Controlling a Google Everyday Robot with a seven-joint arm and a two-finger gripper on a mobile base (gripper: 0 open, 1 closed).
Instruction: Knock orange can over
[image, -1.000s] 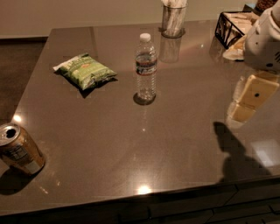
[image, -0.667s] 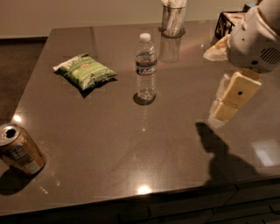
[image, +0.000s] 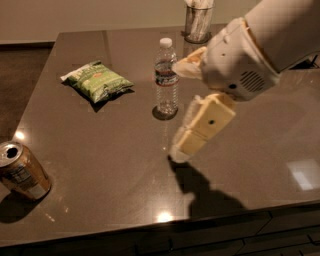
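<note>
Currently gripper (image: 176, 111) hovering over table (image: 110, 150) beside water bottle (image: 166, 80), claw gaping wide, empty; orange can (image: 22, 171) standing upright, well apart, front-left

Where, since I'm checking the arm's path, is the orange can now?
In the camera view the orange can stands on the table, near-left corner, left of the gripper, which hovers mid-table by the water bottle.

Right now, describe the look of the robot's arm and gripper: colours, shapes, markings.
The arm is a smooth, rounded white shell, with a round patch of dark parallel slits on the wrist housing. The gripper, over the table right of the water bottle, has two blocky cream fingers; one bears a dark dot. No cables show.
</note>
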